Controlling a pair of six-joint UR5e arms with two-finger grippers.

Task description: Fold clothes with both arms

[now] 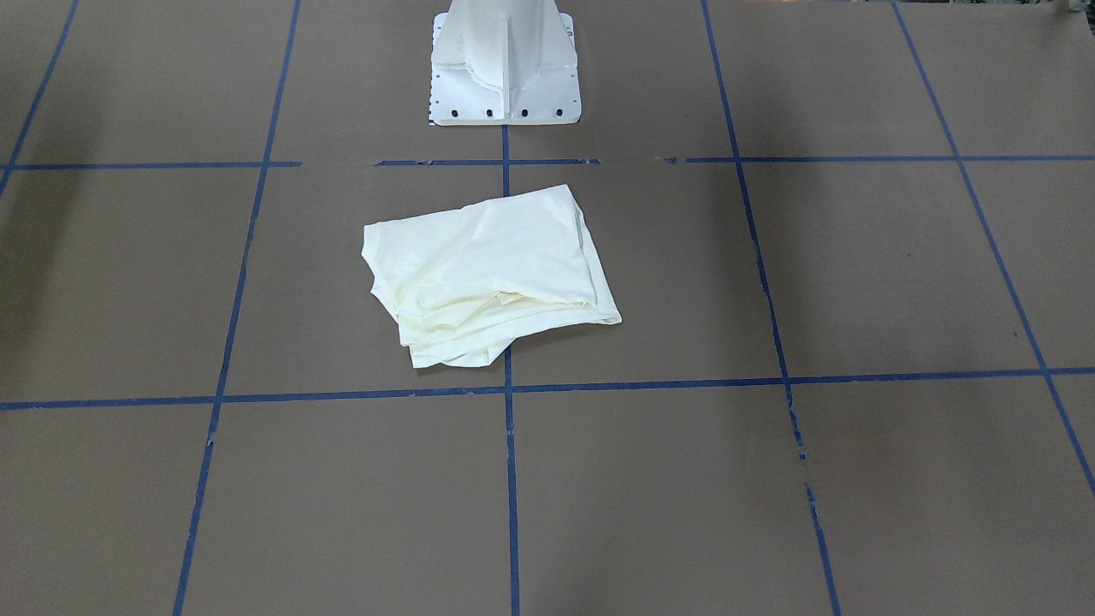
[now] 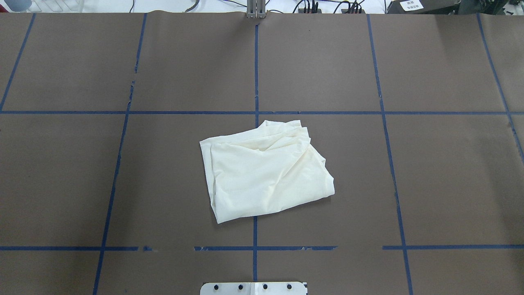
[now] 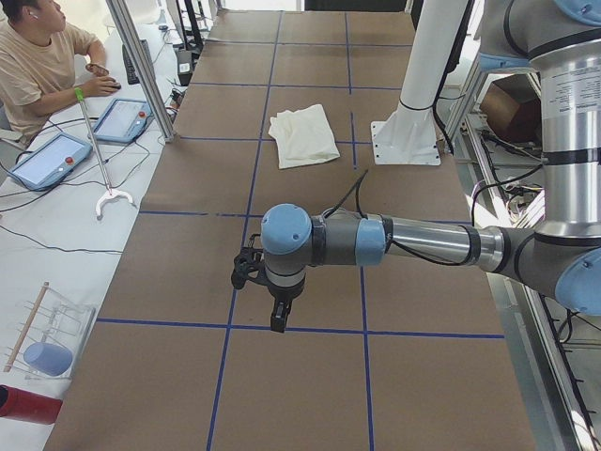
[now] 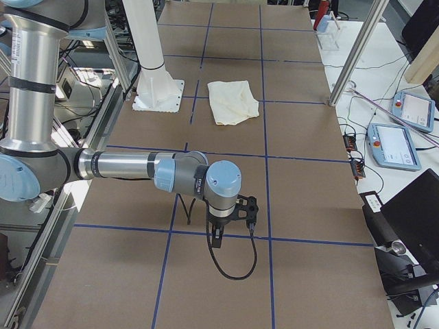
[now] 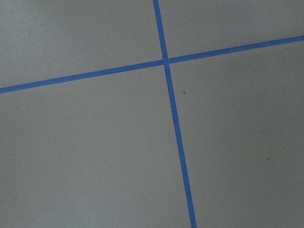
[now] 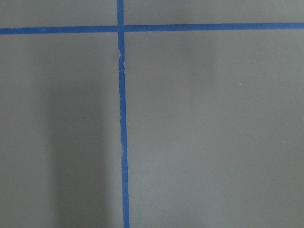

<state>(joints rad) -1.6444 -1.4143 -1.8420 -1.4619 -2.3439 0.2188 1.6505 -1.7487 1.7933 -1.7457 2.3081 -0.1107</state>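
- Well, on my left side the left arm (image 3: 432, 242) reaches out high over the brown table (image 2: 82, 172), well apart from the shirt.
- Its left hand (image 3: 278, 321) points down from well above the table. I see it only from the side, so I cannot tell if its fingers are apart or together.
- My left wrist camera shows only bare table and two tape lines that cross.
- In the middle lies the cream shirt (image 2: 262, 172), folded into a lumpy bundle, plain side up. It sits across the middle tape line, near the white base (image 1: 505, 77) but not touching it. Nothing holds it.
- On my right side the right arm (image 4: 123, 164) reaches out high over the table, well apart from the shirt.
- Its right hand (image 4: 217, 238) points down from well above the table. From the side I cannot tell if it is apart or together.
- My right wrist camera shows only table and tape.
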